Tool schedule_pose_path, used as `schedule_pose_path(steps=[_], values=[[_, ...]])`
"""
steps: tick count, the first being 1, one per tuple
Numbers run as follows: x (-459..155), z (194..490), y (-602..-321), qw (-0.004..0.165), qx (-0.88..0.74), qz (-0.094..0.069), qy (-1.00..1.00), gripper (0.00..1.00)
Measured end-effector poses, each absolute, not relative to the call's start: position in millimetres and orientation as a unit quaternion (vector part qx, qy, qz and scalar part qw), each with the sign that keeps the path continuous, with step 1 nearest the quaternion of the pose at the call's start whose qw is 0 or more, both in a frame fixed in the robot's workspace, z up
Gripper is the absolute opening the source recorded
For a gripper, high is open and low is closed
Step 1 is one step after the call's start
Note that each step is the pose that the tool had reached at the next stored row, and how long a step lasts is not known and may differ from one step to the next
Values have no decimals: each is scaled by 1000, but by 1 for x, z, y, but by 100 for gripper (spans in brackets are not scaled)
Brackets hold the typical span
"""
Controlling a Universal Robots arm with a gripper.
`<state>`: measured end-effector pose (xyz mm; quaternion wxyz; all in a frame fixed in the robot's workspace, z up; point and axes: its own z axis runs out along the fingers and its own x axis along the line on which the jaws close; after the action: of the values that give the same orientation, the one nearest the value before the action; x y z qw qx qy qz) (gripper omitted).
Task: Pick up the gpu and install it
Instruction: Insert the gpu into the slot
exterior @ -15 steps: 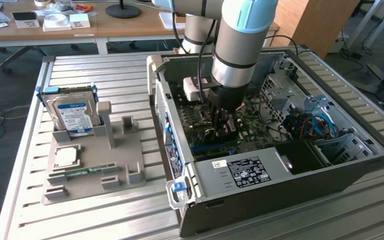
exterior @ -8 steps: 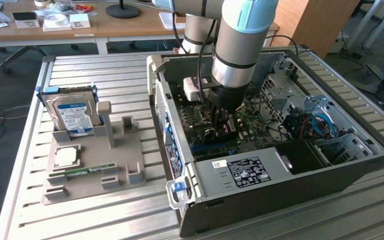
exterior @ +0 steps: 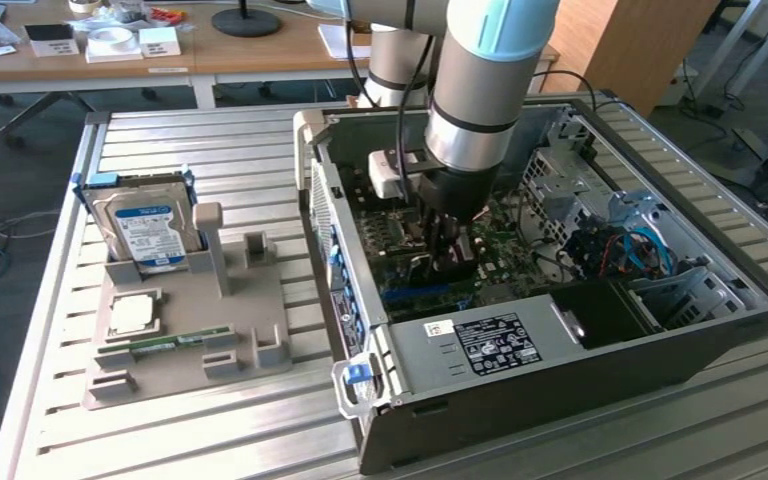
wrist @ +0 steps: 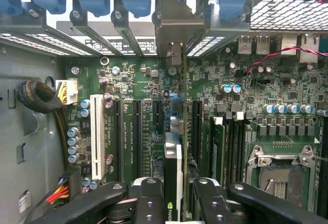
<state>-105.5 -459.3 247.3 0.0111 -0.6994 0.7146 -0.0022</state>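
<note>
Case: the open computer case [exterior: 544,370] lies on its side on the slatted surface [exterior: 171,440], toward the exterior view's right, with its walls rising around the motherboard [wrist: 133,80].
Room: the arm reaches down into the case's middle; a cable bundle [wrist: 36,97] sits at one side wall, drive cages [exterior: 671,290] at the exterior view's right, and the row of rear slot brackets [wrist: 118,16] closes the far end.
Gripper: the gripper [wrist: 173,203] is low over the board's expansion slots [wrist: 137,131].
Fingers: the fingers [wrist: 148,201] are narrowed and clamped on both faces of the gpu [wrist: 173,172].
Gpu: held edge-down, standing upright between the fingers, in line with a slot and with its metal bracket toward the rear opening.
Holder: a grey tray [exterior: 184,340] at the exterior view's left carries the hard drive [exterior: 144,230] and a memory stick [exterior: 171,345], well apart from the case.
</note>
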Motion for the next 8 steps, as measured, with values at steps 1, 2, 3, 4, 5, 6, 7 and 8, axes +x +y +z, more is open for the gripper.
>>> schedule_pose_path(steps=[1, 2, 3, 4, 5, 6, 7, 8], values=[[-106, 247, -459, 11, -698, -2, 716, 27], [-106, 247, -459, 11, -697, -2, 717, 27], [-106, 247, -459, 11, -696, -2, 718, 27], [-106, 247, -459, 11, -696, -2, 718, 27], [-106, 247, -460, 11, -695, -2, 719, 27], [-106, 247, -460, 11, -694, -2, 719, 27], [-106, 247, -460, 11, -693, -2, 720, 27], [-106, 247, -460, 11, -693, -2, 721, 27]])
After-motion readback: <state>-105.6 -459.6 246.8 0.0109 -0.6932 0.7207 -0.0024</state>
